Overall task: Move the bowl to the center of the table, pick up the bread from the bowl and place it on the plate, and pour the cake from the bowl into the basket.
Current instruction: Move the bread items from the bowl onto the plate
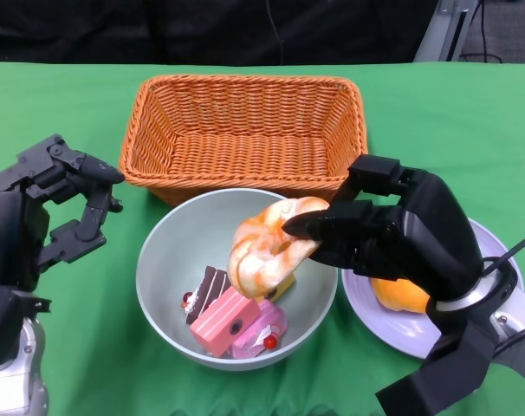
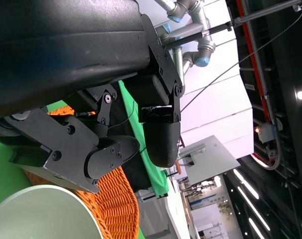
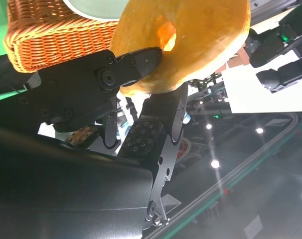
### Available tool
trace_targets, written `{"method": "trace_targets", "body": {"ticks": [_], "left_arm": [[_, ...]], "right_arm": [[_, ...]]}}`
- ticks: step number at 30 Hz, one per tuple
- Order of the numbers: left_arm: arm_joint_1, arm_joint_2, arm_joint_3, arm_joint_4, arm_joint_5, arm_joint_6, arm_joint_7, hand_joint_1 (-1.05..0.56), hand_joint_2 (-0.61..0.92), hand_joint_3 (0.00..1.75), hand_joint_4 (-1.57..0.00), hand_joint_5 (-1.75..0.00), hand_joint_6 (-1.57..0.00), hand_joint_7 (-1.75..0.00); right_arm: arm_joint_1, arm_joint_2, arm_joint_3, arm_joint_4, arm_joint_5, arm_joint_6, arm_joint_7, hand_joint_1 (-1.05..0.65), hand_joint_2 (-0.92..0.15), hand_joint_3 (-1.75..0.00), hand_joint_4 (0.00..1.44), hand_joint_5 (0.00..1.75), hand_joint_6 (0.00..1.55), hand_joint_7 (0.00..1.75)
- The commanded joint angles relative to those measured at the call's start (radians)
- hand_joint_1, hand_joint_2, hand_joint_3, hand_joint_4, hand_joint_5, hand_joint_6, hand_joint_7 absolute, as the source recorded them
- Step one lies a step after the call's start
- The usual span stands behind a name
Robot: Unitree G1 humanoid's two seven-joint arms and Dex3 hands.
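Green worktop [image 1: 63, 95] fills the head view: at centre, the right hand [image 1: 392, 234] pinches the bread [image 1: 267, 247] above the bowl [image 1: 163, 260], cakes [image 1: 236, 321] inside; basket [image 1: 245, 130] behind, plate [image 1: 392, 316] lower right. Left hand [image 1: 50, 208] hangs nearly closed, empty. Right wrist view: fingers [image 3: 136, 67] grip bread. Left wrist view: fingers [image 2: 161, 139] slightly apart beside the bowl rim.

No readable text, label, brand, number or sign shows in any of the views.

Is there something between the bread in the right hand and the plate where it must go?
The plate already carries an orange item. The right hand, gripping the bread over the bowl, covers much of the plate. Nothing else is visible between them.
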Motion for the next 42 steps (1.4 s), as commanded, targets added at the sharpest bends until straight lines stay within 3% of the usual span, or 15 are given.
{"method": "trace_targets", "body": {"ticks": [1,14,21,26,34,42], "left_arm": [[-0.010,0.017,0.006,0.011,-0.008,-0.011,-0.004,-0.04,0.66,0.88,-0.83,-1.42,-0.87,-1.06],[-0.022,0.027,0.012,0.046,-0.017,-0.027,-0.015,-0.03,0.65,0.90,-0.82,-1.42,-0.88,-1.07],[-0.023,0.036,0.016,0.057,-0.020,-0.027,-0.020,-0.03,0.66,0.90,-0.82,-1.42,-0.88,-1.07],[-0.026,0.043,0.018,0.070,-0.033,-0.032,-0.034,-0.04,0.65,0.88,-0.82,-1.43,-0.87,-1.08],[-0.028,0.044,0.019,0.076,-0.040,-0.035,-0.041,-0.04,0.66,0.87,-0.82,-1.43,-0.87,-1.08],[-0.033,0.065,0.028,0.100,-0.037,-0.032,-0.045,-0.04,0.67,0.87,-0.81,-1.44,-0.87,-1.08]], "right_arm": [[0.008,-0.003,-0.033,-0.014,0.006,-0.003,-0.022,-0.26,-0.85,-0.02,0.86,1.01,1.15,0.27],[0.050,-0.028,-0.114,-0.034,0.019,-0.027,-0.064,-0.19,-0.83,0.00,0.85,1.07,1.10,0.38],[0.108,-0.044,-0.185,-0.075,0.024,-0.003,-0.075,-0.16,-0.83,-0.01,0.85,1.16,0.96,0.72],[0.144,-0.056,-0.235,-0.073,0.038,-0.024,-0.109,-0.20,-0.85,-0.02,0.86,1.18,0.91,0.86],[0.146,-0.053,-0.244,-0.065,0.030,-0.034,-0.124,-0.21,-0.86,-0.03,0.85,1.19,0.88,0.91],[0.288,-0.077,-0.325,-0.041,0.055,0.039,-0.156,-0.17,-0.84,-0.03,0.83,1.33,0.92,0.85]]}}
